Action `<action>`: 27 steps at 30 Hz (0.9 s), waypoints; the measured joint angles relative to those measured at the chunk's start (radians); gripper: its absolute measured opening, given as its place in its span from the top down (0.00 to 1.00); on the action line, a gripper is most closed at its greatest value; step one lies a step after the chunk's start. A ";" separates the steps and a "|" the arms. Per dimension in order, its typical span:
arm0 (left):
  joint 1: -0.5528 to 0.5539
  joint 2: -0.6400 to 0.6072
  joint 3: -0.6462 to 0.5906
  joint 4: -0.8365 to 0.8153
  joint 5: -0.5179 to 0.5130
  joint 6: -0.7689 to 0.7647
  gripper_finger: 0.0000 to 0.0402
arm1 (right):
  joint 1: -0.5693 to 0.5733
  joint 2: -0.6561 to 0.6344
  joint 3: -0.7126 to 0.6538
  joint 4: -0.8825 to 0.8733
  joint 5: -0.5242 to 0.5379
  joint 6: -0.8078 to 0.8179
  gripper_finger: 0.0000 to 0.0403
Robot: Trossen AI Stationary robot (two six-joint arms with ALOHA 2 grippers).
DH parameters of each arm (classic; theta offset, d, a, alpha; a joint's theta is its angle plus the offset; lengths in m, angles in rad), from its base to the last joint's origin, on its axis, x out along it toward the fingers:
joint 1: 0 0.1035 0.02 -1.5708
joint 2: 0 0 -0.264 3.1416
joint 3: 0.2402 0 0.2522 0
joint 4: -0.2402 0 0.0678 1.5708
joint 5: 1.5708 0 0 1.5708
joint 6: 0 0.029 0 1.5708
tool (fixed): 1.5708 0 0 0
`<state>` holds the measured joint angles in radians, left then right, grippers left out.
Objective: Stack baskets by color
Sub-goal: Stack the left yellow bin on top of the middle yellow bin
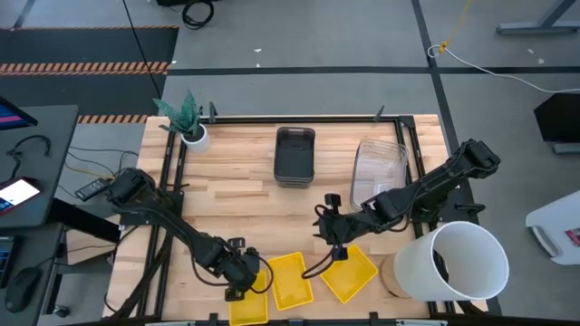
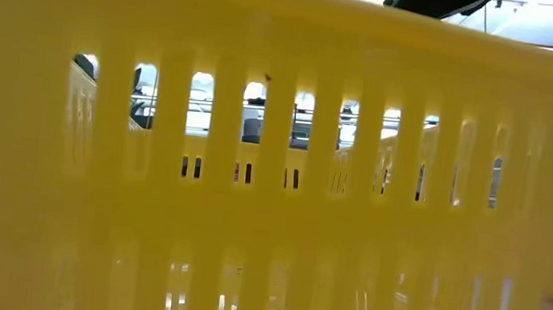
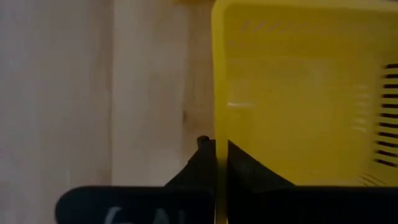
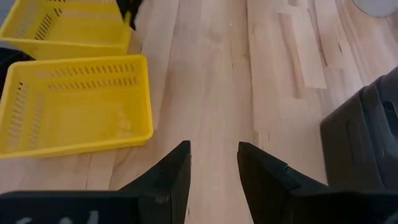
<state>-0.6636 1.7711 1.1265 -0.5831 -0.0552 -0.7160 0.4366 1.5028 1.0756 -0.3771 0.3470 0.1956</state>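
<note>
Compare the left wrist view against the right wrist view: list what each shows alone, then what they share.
Only the left wrist view shows the left gripper shut on the rim of a yellow basket. Only the right wrist view shows the right gripper open above bare wood, a second yellow basket beyond the nearer one, and the dark grey baskets at the edge. Both show yellow baskets on the wooden table.

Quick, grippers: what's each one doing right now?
Left gripper: shut on the rim of the leftmost yellow basket.
Right gripper: open, holding nothing.
</note>
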 joint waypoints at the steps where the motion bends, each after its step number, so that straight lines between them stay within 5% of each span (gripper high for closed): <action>1: 0.001 -0.012 0.000 -0.001 0.010 0.002 0.97 | 0.000 0.000 0.000 -0.001 0.000 0.007 0.66; 10: 0.039 -0.193 0.000 -0.073 0.051 0.030 0.98 | 0.000 -0.001 0.000 -0.028 0.000 0.017 0.66; 15: 0.110 -0.269 0.000 -0.019 -0.014 0.056 0.98 | 0.000 -0.044 0.000 -0.067 0.001 0.026 0.66; 27: 0.197 -0.195 0.000 0.173 -0.090 0.003 0.98 | 0.000 -0.184 0.000 -0.119 0.056 0.049 0.66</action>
<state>-0.4668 1.5763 1.1263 -0.4101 -0.1450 -0.7134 0.4366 1.3188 1.0756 -0.4958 0.4027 0.2447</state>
